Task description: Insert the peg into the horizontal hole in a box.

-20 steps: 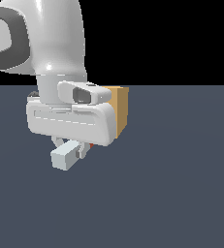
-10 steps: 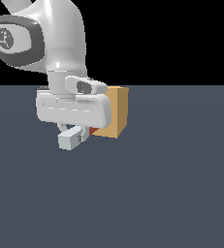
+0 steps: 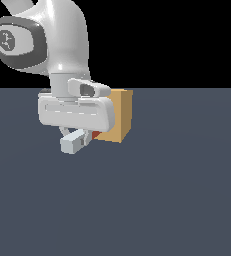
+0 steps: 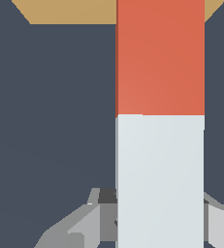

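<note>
The tan box [image 3: 119, 115] stands on the dark floor, just to the exterior view's right of my white hand. My gripper [image 3: 80, 135] is shut on the peg [image 3: 73, 143] and holds it level above the floor. The peg's pale grey end sticks out toward the exterior view's left. A small piece of its orange-red end [image 3: 95, 135] shows against the box's face. In the wrist view the peg [image 4: 159, 145] runs from between my fingers [image 4: 79, 225] up to the box [image 4: 70, 12], orange-red half foremost. The hole is hidden behind the peg and my hand.
The dark grey floor [image 3: 177, 190] stretches around the box on all sides. The arm's white links [image 3: 42, 40] rise above the hand at the exterior view's left.
My hand has risen and moved to the exterior view's right, toward the box, carrying the peg. More of the orange-red end shows now. The box has stayed put.
</note>
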Robot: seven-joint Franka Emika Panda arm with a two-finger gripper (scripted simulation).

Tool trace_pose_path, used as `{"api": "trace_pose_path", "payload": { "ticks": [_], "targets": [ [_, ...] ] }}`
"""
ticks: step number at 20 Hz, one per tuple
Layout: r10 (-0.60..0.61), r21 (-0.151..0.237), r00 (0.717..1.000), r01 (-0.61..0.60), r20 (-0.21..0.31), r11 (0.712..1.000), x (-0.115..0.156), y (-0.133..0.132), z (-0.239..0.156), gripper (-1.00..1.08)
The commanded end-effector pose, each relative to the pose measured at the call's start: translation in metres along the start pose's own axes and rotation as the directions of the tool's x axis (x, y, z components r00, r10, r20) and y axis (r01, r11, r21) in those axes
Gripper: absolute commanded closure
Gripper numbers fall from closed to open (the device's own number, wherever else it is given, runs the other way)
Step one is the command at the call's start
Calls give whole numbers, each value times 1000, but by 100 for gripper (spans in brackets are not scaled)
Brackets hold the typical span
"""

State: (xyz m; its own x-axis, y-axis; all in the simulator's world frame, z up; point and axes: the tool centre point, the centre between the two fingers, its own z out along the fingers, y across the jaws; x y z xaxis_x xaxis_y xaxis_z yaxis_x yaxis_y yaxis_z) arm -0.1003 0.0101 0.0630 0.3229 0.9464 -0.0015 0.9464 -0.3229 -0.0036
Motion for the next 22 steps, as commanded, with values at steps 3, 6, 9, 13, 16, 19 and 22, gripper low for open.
{"api": "trace_pose_path", "payload": {
  "ticks": [3,6,9,13,16,19,22],
  "targets": [
    [0,0,1000,0,0,1000,2,0,0,108],
    [0,0,1000,0,0,1000,9,0,0,108],
    [0,-1,1000,0,-1,1000,24,0,-1,108],
    [-1,-2,1000,1,-1,1000,55,-1,-1,108],
    [-1,-3,1000,1,-2,1000,77,0,-2,108],
    [-1,-4,1000,1,-2,1000,92,0,-2,108],
    [-1,-4,1000,1,-2,1000,100,1,-3,108]
  ]
}}
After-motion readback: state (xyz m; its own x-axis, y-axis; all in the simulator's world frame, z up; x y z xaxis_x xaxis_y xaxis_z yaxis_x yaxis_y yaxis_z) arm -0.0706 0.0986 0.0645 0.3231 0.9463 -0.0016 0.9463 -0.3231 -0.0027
